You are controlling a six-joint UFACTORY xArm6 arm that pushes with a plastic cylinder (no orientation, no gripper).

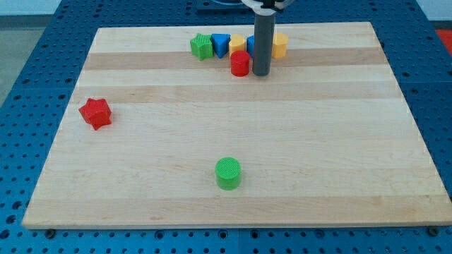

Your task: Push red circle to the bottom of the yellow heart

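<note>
Far at the view's left, a red star [94, 113], well apart from the rest. Along the view's top, a green block [201, 46], then a blue triangle [221, 44], then the yellow heart [237, 45], partly hidden. Just below it, touching or nearly so, the red circle [241, 63]. Immediately right of the circle, my tip [262, 73]: a bare rod, grasping nothing, only able to push. Behind the rod, a blue block [251, 44] and a yellow block [280, 44]. Lower down, a green circle [228, 173]. Risk: a sideways push from here probably slides the circle leftward, away from under the heart.
</note>
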